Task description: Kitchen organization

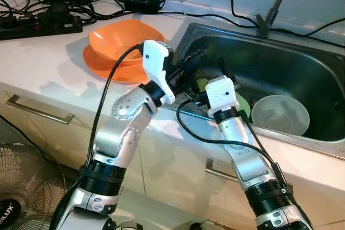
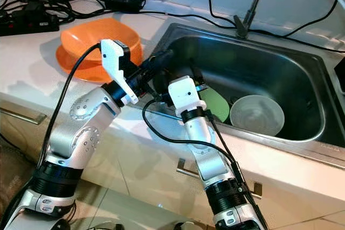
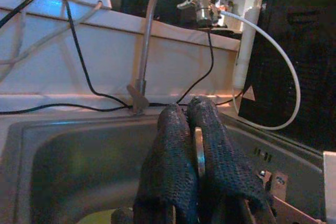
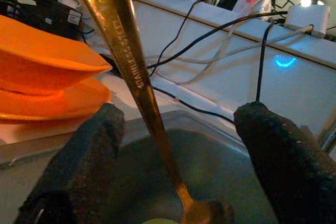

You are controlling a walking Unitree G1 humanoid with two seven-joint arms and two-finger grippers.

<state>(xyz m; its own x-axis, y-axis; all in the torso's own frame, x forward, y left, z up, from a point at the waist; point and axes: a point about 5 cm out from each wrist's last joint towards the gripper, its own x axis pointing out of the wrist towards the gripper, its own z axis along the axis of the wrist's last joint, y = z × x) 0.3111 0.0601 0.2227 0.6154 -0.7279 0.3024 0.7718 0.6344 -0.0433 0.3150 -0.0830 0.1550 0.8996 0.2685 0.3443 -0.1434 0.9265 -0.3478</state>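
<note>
1. The counter [image 1: 48, 63] is pale and smooth, with a steel sink [image 2: 302, 74] set into it on the right.
2. An orange plate [image 1: 99, 63] lies on the counter just left of the sink, with an orange bowl [image 1: 116, 39] resting on it.
3. A black power strip [image 1: 38, 25] and a black adapter [image 1: 143, 2] lie along the counter's back edge amid tangled black cables [image 1: 108, 1].
4. A tap [image 2: 253, 4] rises from the counter behind the sink.
5. In the sink lie a clear bowl [image 2: 257, 114] and, beside it, a green plate [image 2: 215, 105].
6. Below the counter's front edge are drawer handles [image 1: 40, 110].
</note>
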